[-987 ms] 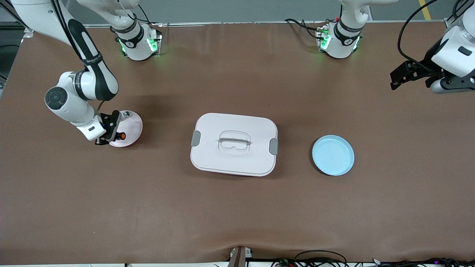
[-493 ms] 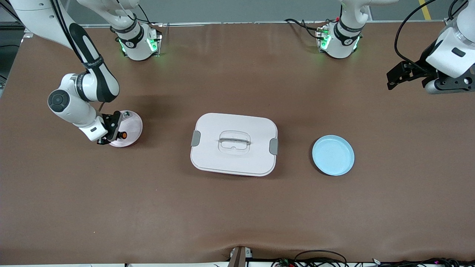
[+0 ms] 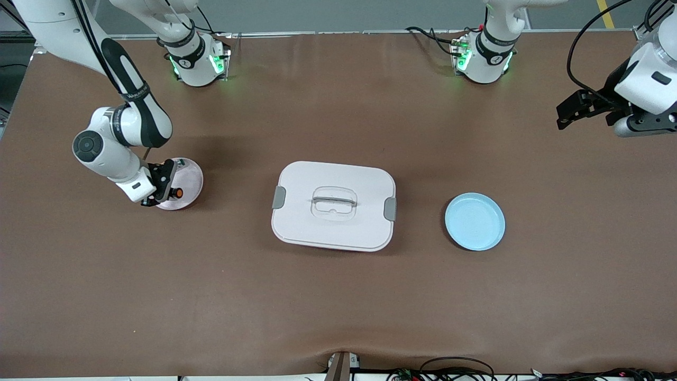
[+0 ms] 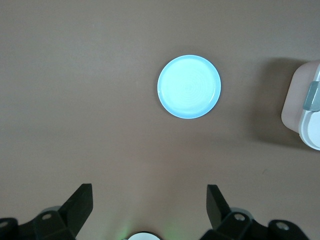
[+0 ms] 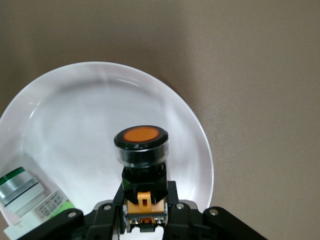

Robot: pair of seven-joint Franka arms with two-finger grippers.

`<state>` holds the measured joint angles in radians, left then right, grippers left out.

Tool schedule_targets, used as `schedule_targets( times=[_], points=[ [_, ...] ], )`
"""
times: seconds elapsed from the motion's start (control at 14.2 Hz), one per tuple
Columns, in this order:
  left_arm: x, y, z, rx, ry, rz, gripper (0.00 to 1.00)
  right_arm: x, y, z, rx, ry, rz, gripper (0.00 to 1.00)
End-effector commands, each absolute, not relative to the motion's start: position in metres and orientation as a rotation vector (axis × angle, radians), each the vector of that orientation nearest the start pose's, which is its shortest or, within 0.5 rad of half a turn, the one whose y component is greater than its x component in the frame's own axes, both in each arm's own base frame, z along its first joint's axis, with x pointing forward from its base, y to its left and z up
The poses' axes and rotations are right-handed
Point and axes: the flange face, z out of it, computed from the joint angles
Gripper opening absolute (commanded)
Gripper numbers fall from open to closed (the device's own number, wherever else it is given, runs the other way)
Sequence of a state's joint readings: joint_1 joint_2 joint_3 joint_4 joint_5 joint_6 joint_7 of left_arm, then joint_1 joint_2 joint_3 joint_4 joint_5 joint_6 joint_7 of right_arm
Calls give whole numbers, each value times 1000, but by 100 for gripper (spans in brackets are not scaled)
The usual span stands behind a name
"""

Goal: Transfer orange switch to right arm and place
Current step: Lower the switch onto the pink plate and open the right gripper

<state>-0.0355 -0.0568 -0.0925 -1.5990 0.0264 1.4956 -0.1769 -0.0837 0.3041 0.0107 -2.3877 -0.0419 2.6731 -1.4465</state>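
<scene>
The orange switch, a stubby black part with an orange round cap, is held by its base end in my right gripper, which is shut on it. It sits low over the pale pink plate at the right arm's end of the table; I cannot tell if it touches. The front view shows the same switch, right gripper and plate. My left gripper hangs open and empty over bare table at the left arm's end, its fingers wide apart.
A small whitish-green-and-silver part lies on the pink plate's rim side. A white lidded box with grey clips sits mid-table. A light blue plate lies between the box and the left arm's end.
The right arm has shifted slightly, carrying the switch a little toward the middle of the pink plate. The left gripper has wavered in place and stays open.
</scene>
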Motion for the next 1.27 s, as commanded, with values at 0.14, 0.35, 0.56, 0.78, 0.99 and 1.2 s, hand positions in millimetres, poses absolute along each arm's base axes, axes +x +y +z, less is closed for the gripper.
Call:
schedule_targets(
  times=[0.14,0.35,0.56,0.78,0.99,1.2],
  points=[
    [523,-65,637,-3116,-66,46,100,490,-34,182,-2370,-2077,24,8],
    [523,-65,637,-3116,-66,48,100,490,-35,182,-2374,-2074,23,50],
    [523,-65,635,-3116,-66,53,100,493,-38,185,-2383,-2072,14,100],
    [523,-65,635,-3115,-66,55,100,499,-37,194,-2400,-2064,0,100],
    [523,-65,637,-3116,-66,48,100,513,-40,221,-2423,-2057,-21,100],
    [522,-65,638,-3116,-66,46,100,539,-63,265,-2464,-1924,66,100]
  ],
)
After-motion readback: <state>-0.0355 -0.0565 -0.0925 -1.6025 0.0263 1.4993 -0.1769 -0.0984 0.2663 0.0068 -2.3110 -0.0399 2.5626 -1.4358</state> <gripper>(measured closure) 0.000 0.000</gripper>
